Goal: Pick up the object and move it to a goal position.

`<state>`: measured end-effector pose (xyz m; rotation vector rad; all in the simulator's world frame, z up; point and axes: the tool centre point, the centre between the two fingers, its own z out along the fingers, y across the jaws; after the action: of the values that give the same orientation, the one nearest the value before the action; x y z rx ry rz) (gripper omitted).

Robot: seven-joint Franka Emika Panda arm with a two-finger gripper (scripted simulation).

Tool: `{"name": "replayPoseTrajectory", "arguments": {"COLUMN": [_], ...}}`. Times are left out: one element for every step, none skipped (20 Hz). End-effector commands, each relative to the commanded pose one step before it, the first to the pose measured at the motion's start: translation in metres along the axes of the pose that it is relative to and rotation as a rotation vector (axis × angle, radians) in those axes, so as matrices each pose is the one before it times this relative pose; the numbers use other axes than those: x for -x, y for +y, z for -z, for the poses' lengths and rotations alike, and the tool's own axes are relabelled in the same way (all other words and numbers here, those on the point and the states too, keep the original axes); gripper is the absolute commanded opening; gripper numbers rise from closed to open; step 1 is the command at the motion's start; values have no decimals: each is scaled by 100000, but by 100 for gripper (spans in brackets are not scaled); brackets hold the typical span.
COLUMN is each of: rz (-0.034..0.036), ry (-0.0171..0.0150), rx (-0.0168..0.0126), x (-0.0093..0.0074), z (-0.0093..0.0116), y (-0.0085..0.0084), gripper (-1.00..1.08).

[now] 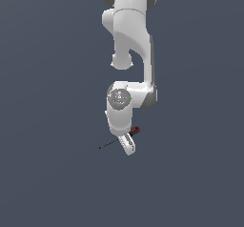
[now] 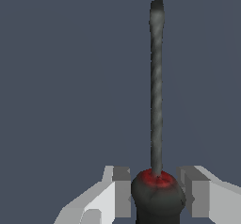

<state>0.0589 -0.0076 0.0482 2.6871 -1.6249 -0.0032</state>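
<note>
The object is a small screwdriver [image 1: 110, 143] with a red-and-black handle and a thin dark shaft. In the exterior view it is held slanted, tip toward that view's left and handle end poking out on the right of the fingers. My gripper [image 1: 127, 145] hangs from the white arm directly over it. In the wrist view the shaft of the screwdriver [image 2: 156, 86] points straight up the picture. Its handle sits between the two fingers of the gripper [image 2: 157, 190], with both pads pressed against its sides. The gripper is shut on the handle.
Only a plain dark grey-blue surface [image 1: 52, 173] shows around the arm. The white arm links [image 1: 131, 35] rise above the gripper toward the exterior view's top edge.
</note>
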Motion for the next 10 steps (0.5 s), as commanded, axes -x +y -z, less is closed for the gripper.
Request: {"name": "replayPoseTrajectory", "arguments": {"rz": [86,0,-63,0,0,0,0,-17,0,0], "ry": [76,0,51,0,0,0,0,65,0,0], "rx": [-233,0,54,0,0,0,0,15,0,0], "x": [861,390,377,429,436,437,434,422,402,376], "z": [2030,902,939,1003,1027,1036,1036,1030,974,918], "y": [-779,-330,-337,-371,-382,-388,-391,-386,-376,-359], "gripper": [-100,-100,-100,-100,-100,-100,-100,-100,-100,-100]}}
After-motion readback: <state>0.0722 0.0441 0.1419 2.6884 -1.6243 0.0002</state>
